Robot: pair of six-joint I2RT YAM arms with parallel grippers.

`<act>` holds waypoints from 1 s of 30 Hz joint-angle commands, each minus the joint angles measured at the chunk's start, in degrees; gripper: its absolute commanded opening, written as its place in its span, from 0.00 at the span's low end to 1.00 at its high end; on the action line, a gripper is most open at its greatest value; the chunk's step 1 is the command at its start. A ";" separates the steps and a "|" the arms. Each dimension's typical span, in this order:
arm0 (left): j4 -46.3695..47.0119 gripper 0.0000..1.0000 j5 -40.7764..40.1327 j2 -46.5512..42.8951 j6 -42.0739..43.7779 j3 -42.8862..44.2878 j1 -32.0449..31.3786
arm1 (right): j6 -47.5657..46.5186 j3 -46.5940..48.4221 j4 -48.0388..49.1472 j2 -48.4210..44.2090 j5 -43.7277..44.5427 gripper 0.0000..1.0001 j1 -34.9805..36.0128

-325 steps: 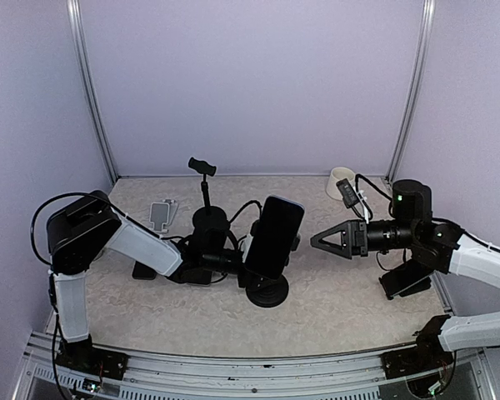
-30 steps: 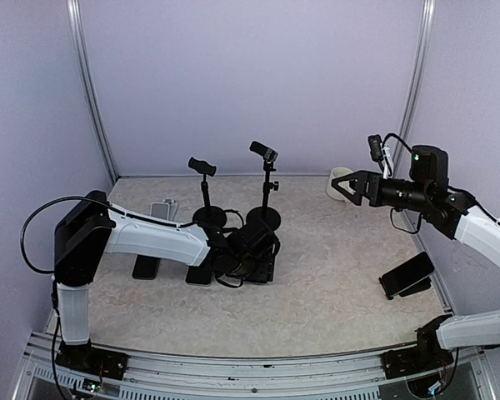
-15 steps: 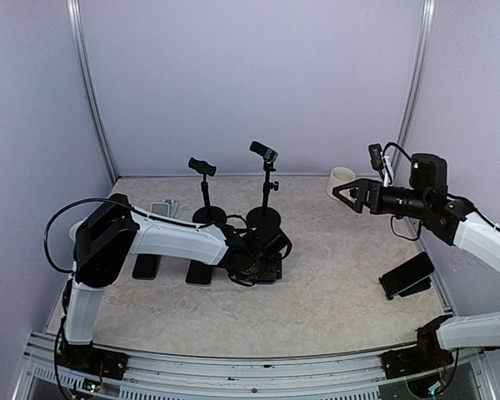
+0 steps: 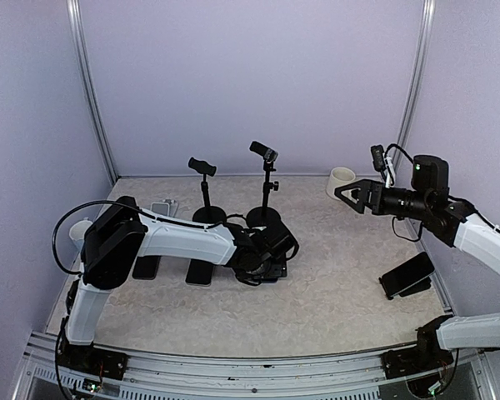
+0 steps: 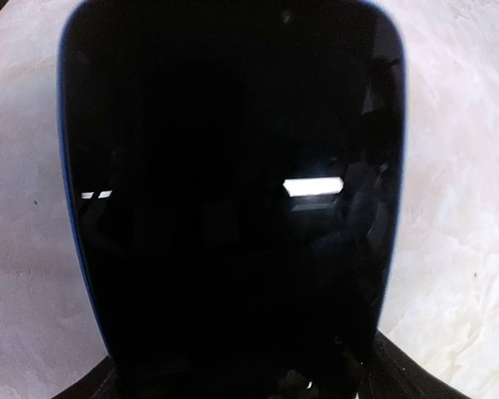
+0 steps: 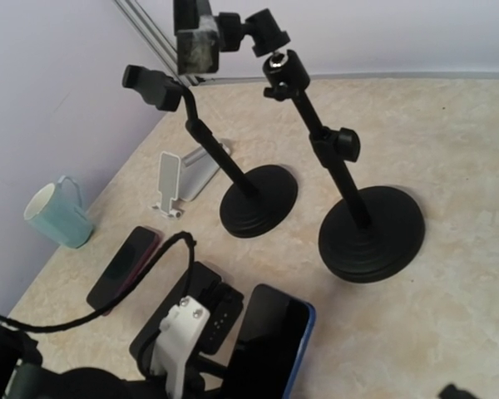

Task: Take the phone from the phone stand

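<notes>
Left gripper (image 4: 268,260) is releasing one phone (image 5: 233,199); two phone stands (image 6: 370,237) upright.

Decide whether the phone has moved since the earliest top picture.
Yes. The phone stood upright to the right of the left stand; now it lies flat on the table, in front and right of that stand's base.

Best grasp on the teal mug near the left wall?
Take the teal mug by its rim, coming straight down from above. It stands upright with its mouth open, so one of the fingers can go inside and the other outside the wall. Choose a stretch of rim clear of the handle, probably the side facing the arms.
</notes>
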 commanded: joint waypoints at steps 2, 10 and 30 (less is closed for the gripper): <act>-3.16 0.85 -0.24 2.22 -1.36 0.66 -0.36 | 0.29 -0.91 1.66 -0.94 -0.97 1.00 -1.10; -2.89 0.97 -0.36 1.94 -1.03 0.53 -0.61 | 0.39 -0.93 1.20 -1.36 -1.14 1.00 -1.34; 6.89 0.99 -2.01 -9.29 8.63 -6.38 -0.67 | -4.28 -2.14 -22.84 -12.31 -0.89 1.00 -16.43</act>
